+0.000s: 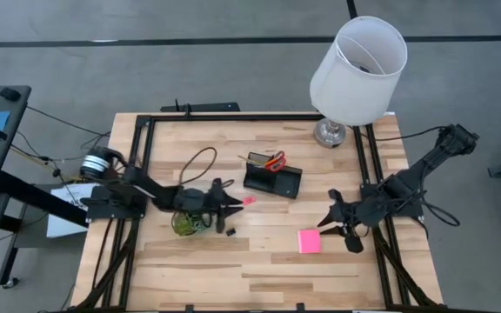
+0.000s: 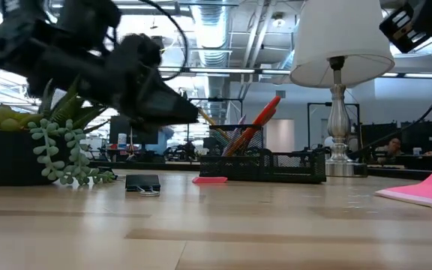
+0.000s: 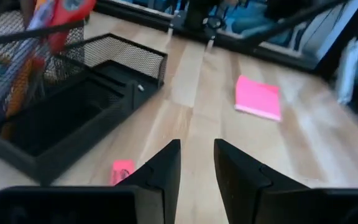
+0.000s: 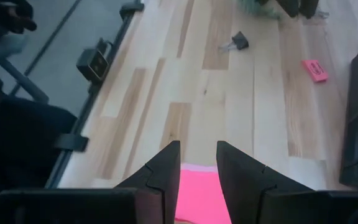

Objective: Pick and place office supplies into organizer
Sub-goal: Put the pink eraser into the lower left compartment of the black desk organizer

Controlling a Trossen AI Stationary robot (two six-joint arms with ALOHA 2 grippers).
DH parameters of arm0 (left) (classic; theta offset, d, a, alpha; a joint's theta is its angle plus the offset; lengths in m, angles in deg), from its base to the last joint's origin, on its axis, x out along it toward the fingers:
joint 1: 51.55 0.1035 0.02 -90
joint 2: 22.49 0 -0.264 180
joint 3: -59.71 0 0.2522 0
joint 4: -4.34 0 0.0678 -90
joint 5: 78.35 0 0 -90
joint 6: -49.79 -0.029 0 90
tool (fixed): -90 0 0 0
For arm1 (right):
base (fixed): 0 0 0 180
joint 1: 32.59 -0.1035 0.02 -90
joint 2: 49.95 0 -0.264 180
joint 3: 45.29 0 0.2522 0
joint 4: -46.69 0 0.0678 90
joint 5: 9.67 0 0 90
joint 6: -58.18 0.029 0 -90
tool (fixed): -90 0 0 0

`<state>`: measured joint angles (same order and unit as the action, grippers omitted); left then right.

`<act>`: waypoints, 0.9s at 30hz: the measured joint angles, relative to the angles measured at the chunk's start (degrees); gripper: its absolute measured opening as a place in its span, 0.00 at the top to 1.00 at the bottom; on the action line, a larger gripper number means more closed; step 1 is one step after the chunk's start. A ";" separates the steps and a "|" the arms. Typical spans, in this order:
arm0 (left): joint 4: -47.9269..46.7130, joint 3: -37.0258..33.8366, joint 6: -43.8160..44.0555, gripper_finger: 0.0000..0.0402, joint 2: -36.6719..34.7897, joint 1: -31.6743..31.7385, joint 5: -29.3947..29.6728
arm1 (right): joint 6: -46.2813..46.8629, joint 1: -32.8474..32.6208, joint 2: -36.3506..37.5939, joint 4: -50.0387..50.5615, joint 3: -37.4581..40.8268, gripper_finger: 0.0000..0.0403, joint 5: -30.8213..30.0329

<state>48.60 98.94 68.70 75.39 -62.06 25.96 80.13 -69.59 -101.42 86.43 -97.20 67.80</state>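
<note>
Left fingers (image 3: 166, 171): nearest the wrist camera, two dark fingers parted by a narrow gap, nothing between them.
Left gripper (image 1: 233, 209): raised off the wood, tips aimed toward the eraser; plant just behind it.
Eraser (image 3: 122, 171): tiny pink block flat on the table, just beside the left fingertip and near the organizer's low front wall; not touched.
Eraser risk: gap looks barely wider than the block, so a slightly off descent may land one finger on top and flick it away or under the tray edge.
Organizer (image 1: 272, 180): black mesh tray mid-table; tall box holds pens and the red scissors (image 1: 275, 161), low section looks vacant.
Organizer risk: light tray, close to the eraser; a sweeping finger could shove it or catch the mesh.
Clip (image 1: 230, 231): small, black, loose on the wood beside the plant (image 1: 187, 223); trailing stems could snag an arm reaching for it.
Right fingers (image 4: 161, 177): also parted narrowly, gripping nothing.
Right gripper (image 1: 330, 222): hovers well above the table, by the far right corner of the pad.
Pad (image 1: 309, 241): bright pink square, flat on the table, well apart from the organizer.
Pad risk: thin and flush with the wood; fingers may slide over it or peel off only top sheets.
Lamp (image 1: 355, 65): at the far edge, tall shade in reach of a swinging right arm.
</note>
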 joint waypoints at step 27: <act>-39.22 32.92 -9.08 0.78 2.89 0.34 -5.00 | 0.08 -0.53 -7.83 -7.03 0.02 0.76 0.44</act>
<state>9.37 131.86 59.62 78.28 -61.72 20.96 80.21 -70.12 -109.25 79.40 -97.18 68.24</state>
